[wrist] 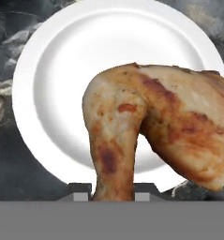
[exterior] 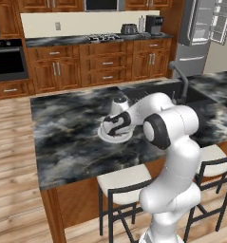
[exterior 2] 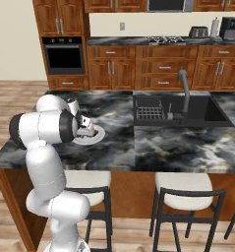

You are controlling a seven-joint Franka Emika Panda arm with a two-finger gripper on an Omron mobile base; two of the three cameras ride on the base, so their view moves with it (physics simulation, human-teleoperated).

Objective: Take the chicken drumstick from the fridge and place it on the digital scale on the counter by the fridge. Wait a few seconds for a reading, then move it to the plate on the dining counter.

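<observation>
In the hand view the golden-brown chicken drumstick [wrist: 160,126] hangs right over the round white plate [wrist: 62,84], its bone end down between my fingertips [wrist: 80,190]. My gripper [wrist: 112,191] is shut on the drumstick. From the base views the hand [exterior: 116,127] hovers low over the plate [exterior: 105,138] on the dark marbled dining counter [exterior: 67,137], and it hides the drumstick there. In the right base view the plate [exterior 2: 95,136] lies under my gripper [exterior 2: 87,131]. The grey fridge [exterior: 200,28] stands at the far right with its doors open.
A sunken sink [exterior 2: 178,110] with a tall tap [exterior 2: 184,88] and a wire rack [exterior 2: 149,110] lies right of the plate. Stools [exterior: 122,182] stand at the counter's near side. A black toaster [exterior: 129,29] sits on the back counter.
</observation>
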